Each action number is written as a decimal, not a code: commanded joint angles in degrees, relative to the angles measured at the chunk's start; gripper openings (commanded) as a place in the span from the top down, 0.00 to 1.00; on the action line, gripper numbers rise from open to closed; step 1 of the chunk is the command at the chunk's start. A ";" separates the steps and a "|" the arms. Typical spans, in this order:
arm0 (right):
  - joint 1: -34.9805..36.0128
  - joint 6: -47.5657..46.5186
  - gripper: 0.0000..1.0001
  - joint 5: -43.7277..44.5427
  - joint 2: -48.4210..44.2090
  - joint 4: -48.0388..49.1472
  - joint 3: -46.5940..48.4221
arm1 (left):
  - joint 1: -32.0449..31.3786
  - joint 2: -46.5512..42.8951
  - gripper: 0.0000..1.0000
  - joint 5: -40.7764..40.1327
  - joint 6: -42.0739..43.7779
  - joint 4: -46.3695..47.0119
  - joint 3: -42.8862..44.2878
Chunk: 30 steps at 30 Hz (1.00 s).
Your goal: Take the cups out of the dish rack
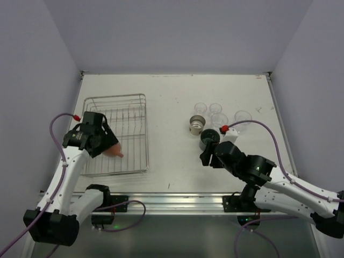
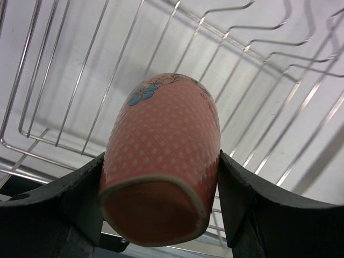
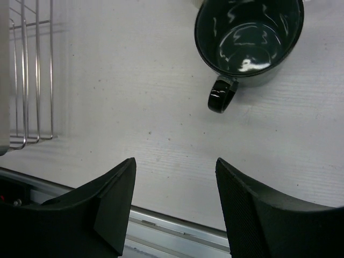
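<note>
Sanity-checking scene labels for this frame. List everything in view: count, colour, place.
dish rack: 1, silver wire, left side of the table
orange-red cup: 1, orange-red with pale dots and a blue flower, within the rack's outline, held on its side
clear glasses: 4, clear, clustered right of centre on the table
silver metal cup: 1, silver, on the table just left of the glasses
dark mug: 1, dark and glossy, with a handle, upright on the table in front of the silver metal cup
table: 1, white
cables: 2, purple, one along each arm
left gripper: 1, black, shut on the orange-red cup
right gripper: 1, black, open and empty, above bare table short of the dark mug
</note>
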 commanded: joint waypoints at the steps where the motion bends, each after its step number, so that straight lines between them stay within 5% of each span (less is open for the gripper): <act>1: 0.45 -3.23 0.36 -1.43 3.73 1.65 7.21 | 0.31 -2.20 1.00 4.23 1.41 4.61 6.97; 9: 0.19 -7.28 0.32 -18.30 11.30 7.80 21.52 | 0.31 -6.14 1.00 20.40 4.57 20.06 9.18; 15: -5.24 -0.28 0.32 -37.44 17.54 11.65 28.49 | 0.31 -11.42 1.00 30.77 4.23 36.76 6.91; 24: -13.69 20.63 0.33 -62.93 22.72 42.75 21.64 | 0.31 -18.45 1.00 36.49 -1.21 59.96 -1.97; 30: -13.88 30.41 0.36 -65.94 33.18 63.94 20.85 | 0.31 -21.45 1.00 37.28 -6.05 74.56 -9.97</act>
